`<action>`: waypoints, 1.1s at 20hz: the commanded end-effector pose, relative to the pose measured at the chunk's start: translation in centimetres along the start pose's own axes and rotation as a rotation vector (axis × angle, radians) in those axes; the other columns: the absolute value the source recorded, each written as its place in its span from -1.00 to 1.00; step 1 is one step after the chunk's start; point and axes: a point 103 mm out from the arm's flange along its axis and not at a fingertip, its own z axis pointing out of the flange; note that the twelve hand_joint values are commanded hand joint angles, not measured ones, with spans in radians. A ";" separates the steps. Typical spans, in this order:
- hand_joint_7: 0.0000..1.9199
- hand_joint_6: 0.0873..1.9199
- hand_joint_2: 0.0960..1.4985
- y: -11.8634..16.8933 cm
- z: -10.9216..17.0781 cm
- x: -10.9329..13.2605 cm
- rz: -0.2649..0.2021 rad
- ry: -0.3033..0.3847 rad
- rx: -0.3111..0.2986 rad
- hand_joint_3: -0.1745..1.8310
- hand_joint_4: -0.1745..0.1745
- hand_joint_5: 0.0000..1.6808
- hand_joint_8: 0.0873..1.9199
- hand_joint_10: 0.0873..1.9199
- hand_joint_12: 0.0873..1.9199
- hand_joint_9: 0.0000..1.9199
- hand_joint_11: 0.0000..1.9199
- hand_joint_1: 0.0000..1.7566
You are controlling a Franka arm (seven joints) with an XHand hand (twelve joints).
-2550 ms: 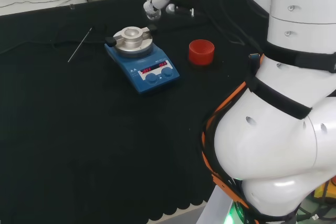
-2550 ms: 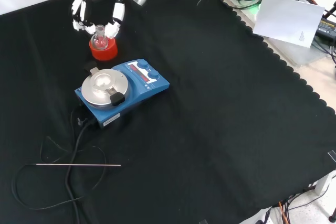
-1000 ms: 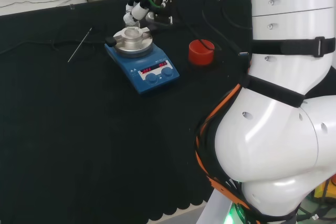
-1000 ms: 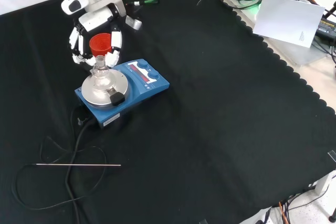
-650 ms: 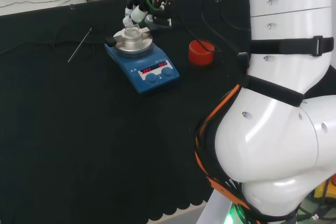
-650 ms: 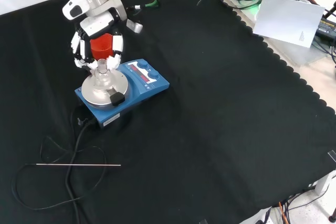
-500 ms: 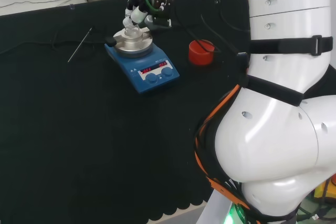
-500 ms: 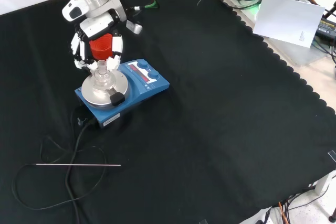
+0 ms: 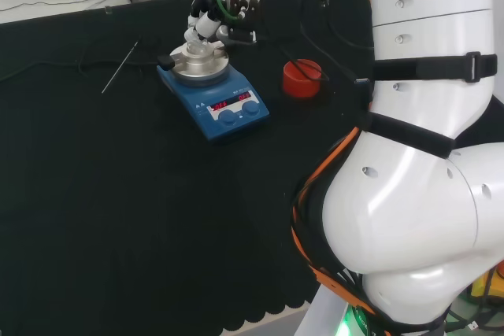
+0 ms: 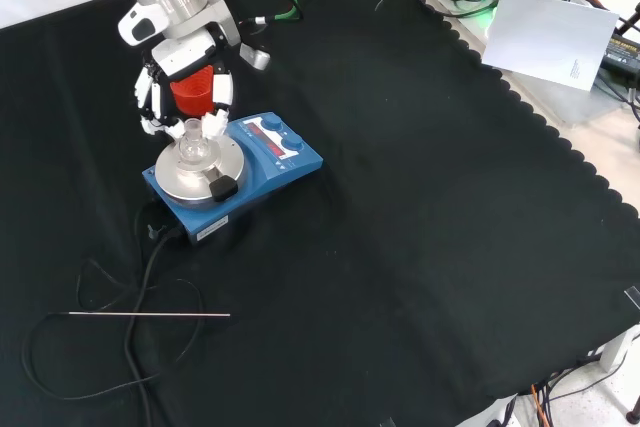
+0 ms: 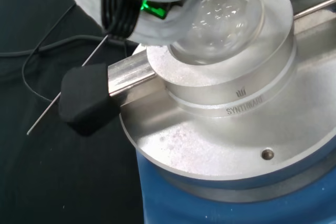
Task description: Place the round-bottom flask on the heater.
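Note:
The clear round-bottom flask (image 10: pixel 192 150) sits upright in the well of the silver block on the blue heater (image 10: pixel 262 161). In the wrist view its bulb (image 11: pixel 223 19) rests in the block (image 11: pixel 231 77). The hand (image 10: pixel 183 75) hangs just above it, fingers curled down round the flask's neck. In the head view the hand (image 9: pixel 206 15) is over the heater (image 9: pixel 214 94), and the flask (image 9: pixel 197 48) is a faint glint on the plate.
The red ribbed stand (image 9: pixel 302 78) is to the heater's right in the head view, behind the hand (image 10: pixel 192 93) in the front view. A thin metal rod (image 10: pixel 150 315) and black cable (image 10: pixel 140 277) lie near the heater. A black knob (image 11: pixel 86 98) juts from the block.
The hand carried the flask from the red stand over to the heater and lowered it into the block. In the last half second it has barely moved.

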 end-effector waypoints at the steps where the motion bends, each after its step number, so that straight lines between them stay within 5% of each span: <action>1: -0.32 -0.32 -0.17 0.0 0.3 -0.1 0.000 0.010 -0.008 -0.19 1.00 0.48 -0.40 -0.55 0.20 -0.13 -0.42 0.28; 13: -0.39 -0.15 0.12 -0.4 0.1 -0.6 0.008 0.035 0.002 -0.49 1.00 0.30 -0.36 -0.49 0.26 -0.18 -0.51 0.21; 17: -0.42 -0.11 -0.24 -0.4 -0.1 -0.6 0.009 0.026 0.008 -0.17 0.10 -0.11 -0.36 -0.47 0.27 -0.21 -0.55 0.22; 22: -0.46 -0.24 -0.37 -0.5 -0.2 -0.5 0.012 0.010 0.021 -0.07 -0.12 -0.47 -0.35 -0.43 0.30 -0.26 -0.59 0.20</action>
